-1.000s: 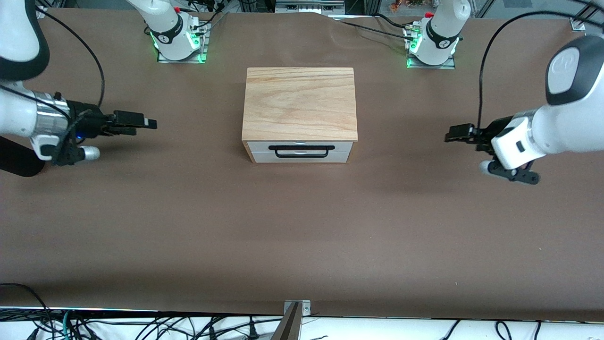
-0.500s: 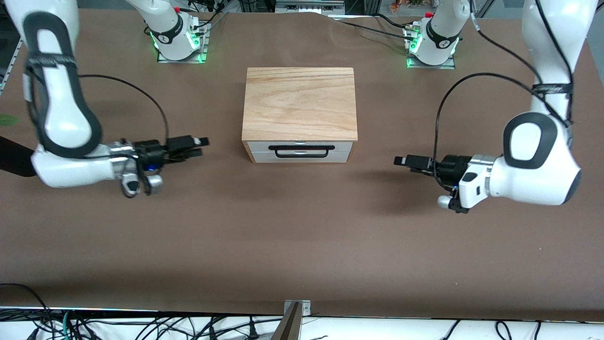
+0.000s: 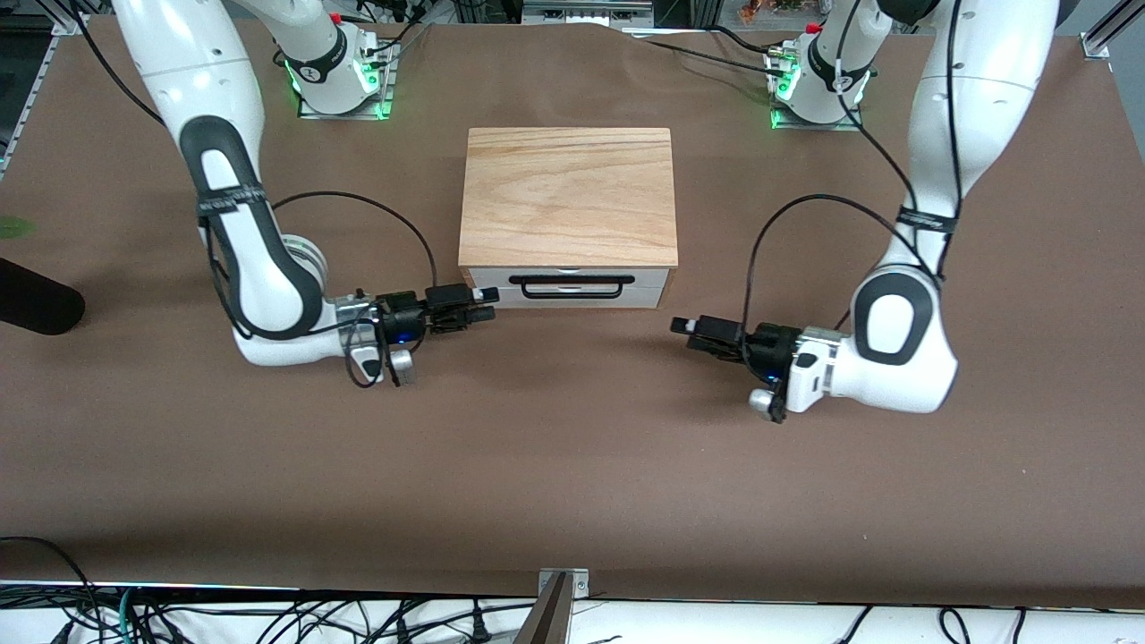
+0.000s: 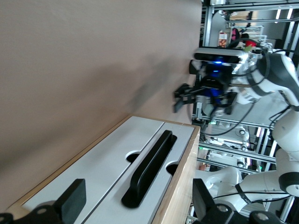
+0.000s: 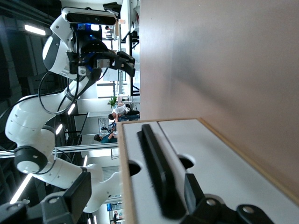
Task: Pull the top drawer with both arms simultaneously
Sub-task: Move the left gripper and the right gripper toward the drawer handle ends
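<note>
Place: robotics lab
Evidence: aluminium framing [image 4: 233, 140], cable tangle [image 3: 268, 617], ceiling strip lights [image 5: 35, 30], brown-covered table [image 3: 572, 465] with bolted arm bases [image 3: 340, 76]

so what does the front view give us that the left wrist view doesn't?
Front only: the cabinet's wood-grain top, both arm bases, and where each pincer sits. The right pincer is by the cabinet's front corner toward the right arm's end; the left pincer is over bare table, off the handle.

Left wrist only: the front panels close up, with cutouts under the black bar handle, the left pincer's open fingers framing them, and lab racks past the table.

Both: the top drawer, shut, with neither pincer on its handle.
</note>
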